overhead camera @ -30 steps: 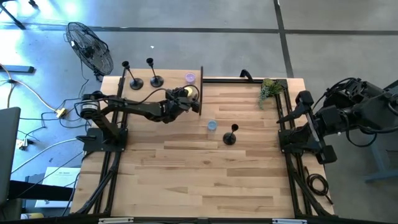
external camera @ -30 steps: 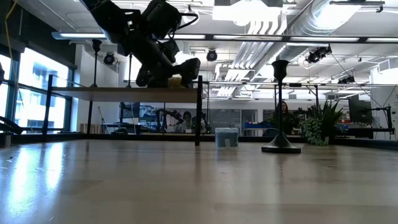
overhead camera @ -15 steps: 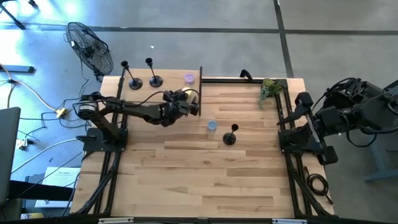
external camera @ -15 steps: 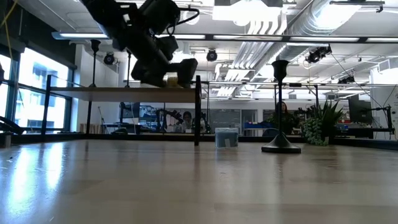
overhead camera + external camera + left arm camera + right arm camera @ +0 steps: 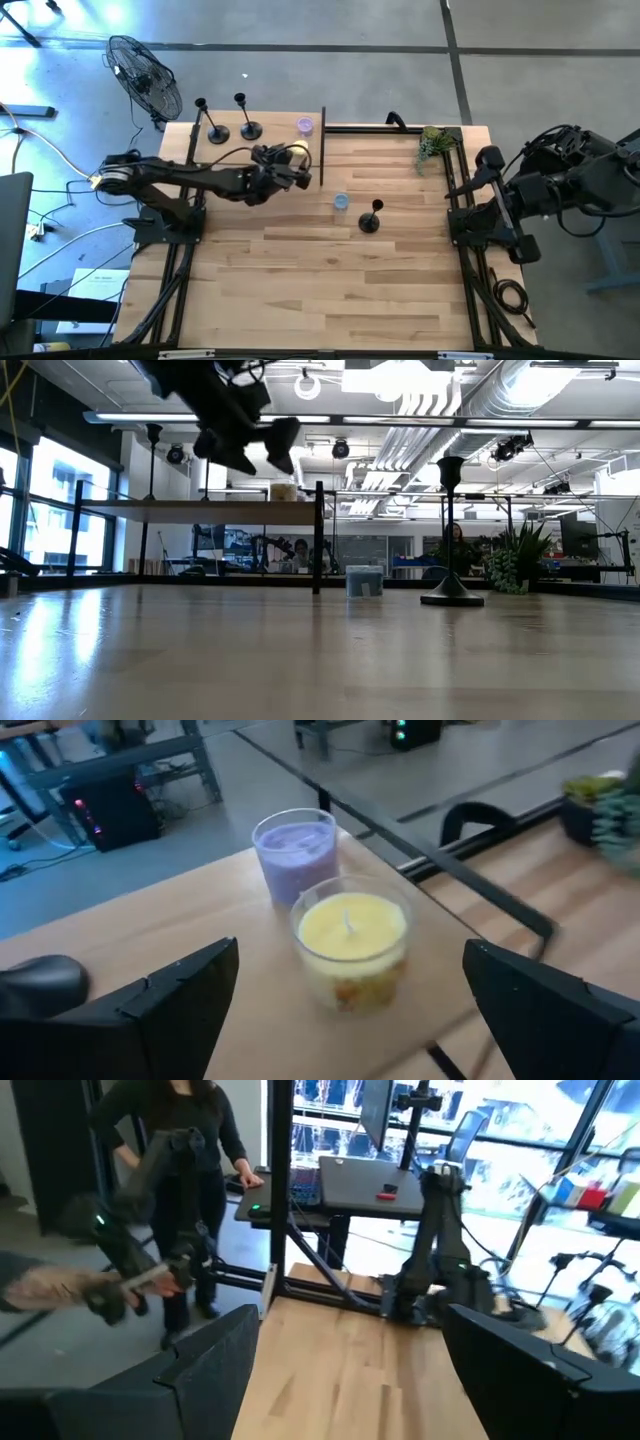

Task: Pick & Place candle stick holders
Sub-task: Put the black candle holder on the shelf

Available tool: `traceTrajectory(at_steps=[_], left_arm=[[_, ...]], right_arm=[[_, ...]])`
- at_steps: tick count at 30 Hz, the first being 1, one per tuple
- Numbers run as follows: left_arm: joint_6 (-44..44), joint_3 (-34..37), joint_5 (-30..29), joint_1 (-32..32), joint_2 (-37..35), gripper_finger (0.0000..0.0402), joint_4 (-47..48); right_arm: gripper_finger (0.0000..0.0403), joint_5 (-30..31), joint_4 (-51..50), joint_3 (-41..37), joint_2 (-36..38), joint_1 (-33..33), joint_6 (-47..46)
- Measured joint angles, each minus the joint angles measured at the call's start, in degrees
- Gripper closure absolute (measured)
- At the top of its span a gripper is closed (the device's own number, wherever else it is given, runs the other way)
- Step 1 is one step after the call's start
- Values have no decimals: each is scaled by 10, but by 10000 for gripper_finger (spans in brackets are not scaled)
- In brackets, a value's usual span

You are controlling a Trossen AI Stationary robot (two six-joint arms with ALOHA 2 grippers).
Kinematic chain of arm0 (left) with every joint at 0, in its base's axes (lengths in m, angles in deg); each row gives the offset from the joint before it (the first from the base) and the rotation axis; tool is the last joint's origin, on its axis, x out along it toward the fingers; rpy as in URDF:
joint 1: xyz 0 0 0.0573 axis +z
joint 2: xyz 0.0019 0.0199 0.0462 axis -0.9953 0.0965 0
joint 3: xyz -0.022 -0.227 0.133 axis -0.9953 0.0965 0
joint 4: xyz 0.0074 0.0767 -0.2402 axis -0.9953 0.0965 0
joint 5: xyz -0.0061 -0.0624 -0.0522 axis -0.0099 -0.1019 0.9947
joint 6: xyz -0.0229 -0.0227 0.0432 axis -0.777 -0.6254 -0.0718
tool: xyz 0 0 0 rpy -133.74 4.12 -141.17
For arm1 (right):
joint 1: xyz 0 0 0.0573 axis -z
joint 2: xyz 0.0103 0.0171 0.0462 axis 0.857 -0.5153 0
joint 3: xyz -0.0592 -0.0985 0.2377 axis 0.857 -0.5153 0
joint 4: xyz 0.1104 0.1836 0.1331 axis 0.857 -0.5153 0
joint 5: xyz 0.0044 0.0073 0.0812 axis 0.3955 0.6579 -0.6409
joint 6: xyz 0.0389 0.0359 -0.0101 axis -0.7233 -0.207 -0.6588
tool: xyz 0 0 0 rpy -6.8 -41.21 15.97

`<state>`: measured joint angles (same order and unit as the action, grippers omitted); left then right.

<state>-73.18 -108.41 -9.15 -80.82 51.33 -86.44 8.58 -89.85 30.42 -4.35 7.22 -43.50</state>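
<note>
Left gripper point(image 5: 303, 178) hangs released just above the yellow candle point(image 5: 352, 946), with the purple candle point(image 5: 294, 852) beyond; right gripper point(image 5: 345, 1370), also released, waits beside the worktop point(image 5: 300, 270).

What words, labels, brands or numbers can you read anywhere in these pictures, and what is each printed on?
None can be read.
The yellow candle and purple candle jars show no label.
The candle stick holders are plain black.
Screens in the room behind the table are too blurred to read.
</note>
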Motion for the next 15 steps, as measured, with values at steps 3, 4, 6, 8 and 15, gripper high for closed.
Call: traceTrajectory(at_steps=[3,4,6,8,15], left_arm=[[0,0,7,-31,-40,23,24],[0,0,14,-42,-55,23,25],[0,0,30,-68,-91,23,43],[0,0,56,-91,-125,23,47],[-1,-1,184,-162,-237,23,47]], right_arm=[[91,8,0,0,3,0,27],[91,13,0,0,6,0,36],[91,30,0,0,11,0,42],[91,47,-3,0,18,0,41],[91,153,-201,1,42,0,-131]])
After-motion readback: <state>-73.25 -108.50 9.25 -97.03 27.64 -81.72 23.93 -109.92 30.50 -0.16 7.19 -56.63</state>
